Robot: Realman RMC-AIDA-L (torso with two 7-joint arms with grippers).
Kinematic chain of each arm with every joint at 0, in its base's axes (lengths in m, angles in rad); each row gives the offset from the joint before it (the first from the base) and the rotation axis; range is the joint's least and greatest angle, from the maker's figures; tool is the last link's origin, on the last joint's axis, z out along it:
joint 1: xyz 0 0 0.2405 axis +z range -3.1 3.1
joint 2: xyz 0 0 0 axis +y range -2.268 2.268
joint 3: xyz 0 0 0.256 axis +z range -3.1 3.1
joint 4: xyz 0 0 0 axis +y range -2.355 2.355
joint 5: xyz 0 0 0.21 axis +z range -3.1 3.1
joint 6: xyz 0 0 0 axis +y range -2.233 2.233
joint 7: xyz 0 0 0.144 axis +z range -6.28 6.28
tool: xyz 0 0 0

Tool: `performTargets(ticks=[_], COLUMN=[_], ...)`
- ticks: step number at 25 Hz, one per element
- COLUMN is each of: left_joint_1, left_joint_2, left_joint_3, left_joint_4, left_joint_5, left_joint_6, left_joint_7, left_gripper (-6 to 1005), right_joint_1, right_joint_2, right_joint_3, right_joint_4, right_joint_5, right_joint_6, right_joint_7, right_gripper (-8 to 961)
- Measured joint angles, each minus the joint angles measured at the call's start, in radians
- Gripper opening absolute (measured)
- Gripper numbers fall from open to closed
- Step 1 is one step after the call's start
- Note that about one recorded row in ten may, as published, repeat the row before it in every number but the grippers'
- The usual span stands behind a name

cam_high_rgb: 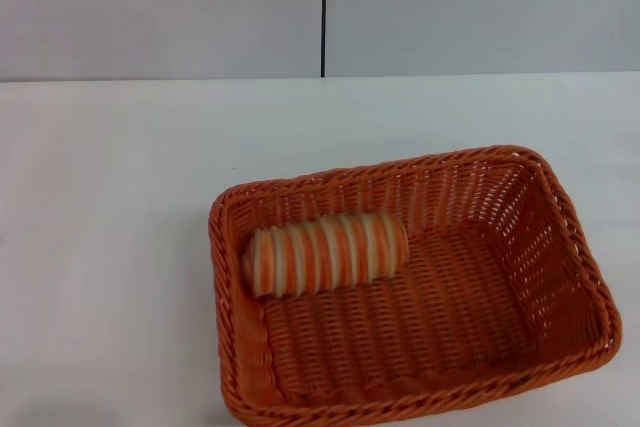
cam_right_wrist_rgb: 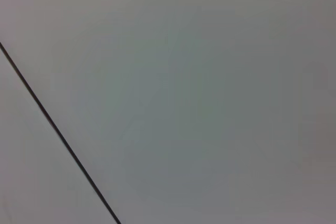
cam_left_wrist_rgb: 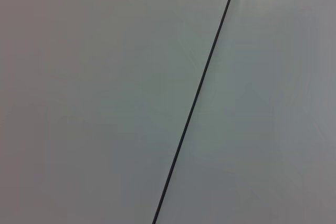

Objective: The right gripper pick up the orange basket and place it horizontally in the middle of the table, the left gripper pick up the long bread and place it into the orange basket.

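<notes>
The orange basket [cam_high_rgb: 560,247] lies lengthwise across the white table [cam_high_rgb: 110,207] in the head view, toward the near right, its long side slightly tilted. Inside it, against the far left wall, rests the long bread [cam_high_rgb: 327,252], striped orange and cream, lying on its side. Neither the left gripper nor the right gripper shows in any view. Both wrist views hold only a plain grey wall with a thin dark seam [cam_left_wrist_rgb: 197,100] [cam_right_wrist_rgb: 55,129].
A grey wall with a vertical dark seam [cam_high_rgb: 323,12] stands behind the table's far edge. The basket's near rim reaches the bottom of the head view.
</notes>
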Motion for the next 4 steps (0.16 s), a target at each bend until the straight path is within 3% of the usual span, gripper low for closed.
performTargets(ticks=[4], left_joint_1=[0.002], left_joint_2=[0.0], left_joint_3=[0.005], left_joint_4=[0.0], left_joint_5=[0.002], left_joint_6=[0.001], left_joint_7=[0.0], left_gripper=[22], right_joint_1=[-0.002], right_joint_2=[0.004], right_joint_3=[0.0], right_joint_4=[0.001], right_joint_5=[0.0], right_joint_6=[0.0], right_joint_7=[0.0], right_gripper=[513])
